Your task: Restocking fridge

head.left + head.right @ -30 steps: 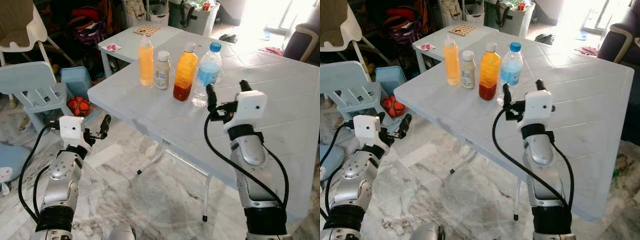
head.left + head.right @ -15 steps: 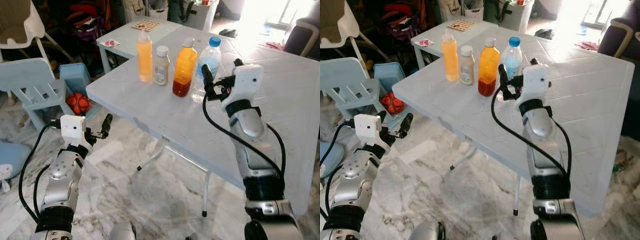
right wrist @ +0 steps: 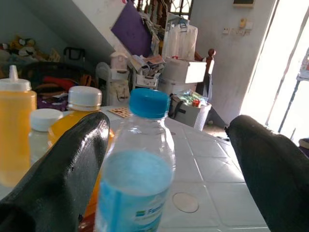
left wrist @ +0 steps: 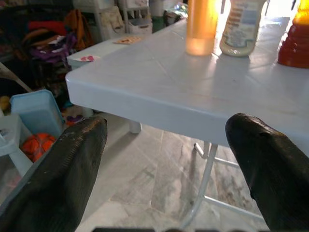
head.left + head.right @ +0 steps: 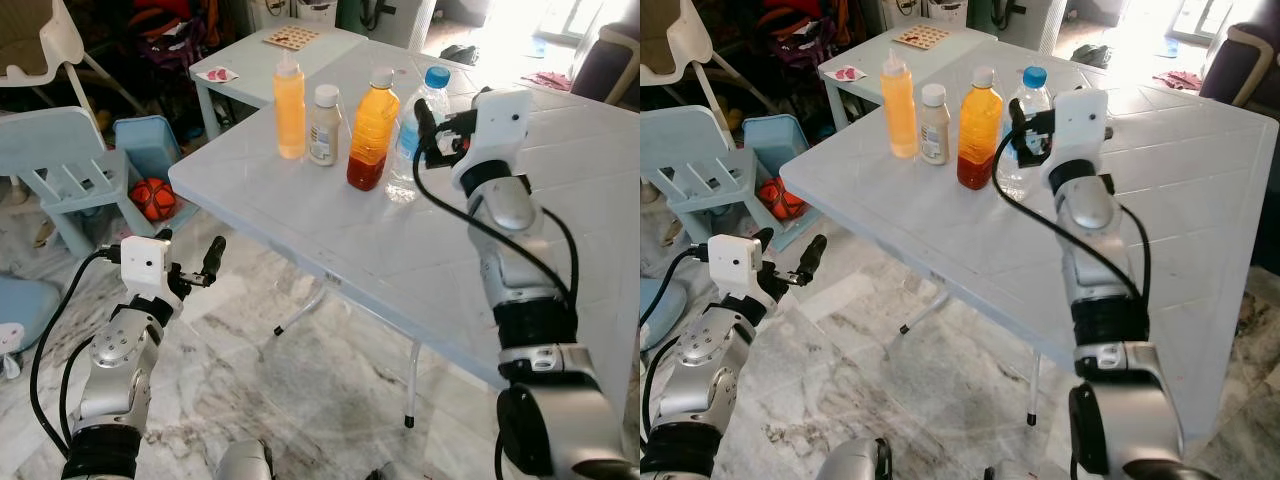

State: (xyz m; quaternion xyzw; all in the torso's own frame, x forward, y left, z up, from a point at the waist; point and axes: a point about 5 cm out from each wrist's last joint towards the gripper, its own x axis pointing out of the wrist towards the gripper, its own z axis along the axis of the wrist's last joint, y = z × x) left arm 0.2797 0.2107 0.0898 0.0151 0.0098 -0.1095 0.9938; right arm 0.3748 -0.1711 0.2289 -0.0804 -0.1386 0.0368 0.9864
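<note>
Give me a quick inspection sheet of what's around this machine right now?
Surface: pale table on marble floor.
Job's things: four bottles in a row, squeeze bottle, small white bottle, juice bottle, water bottle, all upright.
Clutter: nothing seen on the big table besides the bottles.
End effectors: right end effector open, level with the water bottle, not gripping; left end effector open, low beside the table edge.
Cables: black cable looping along the right arm.
Surroundings: child's chair, blue bin, ball, small side table.
</note>
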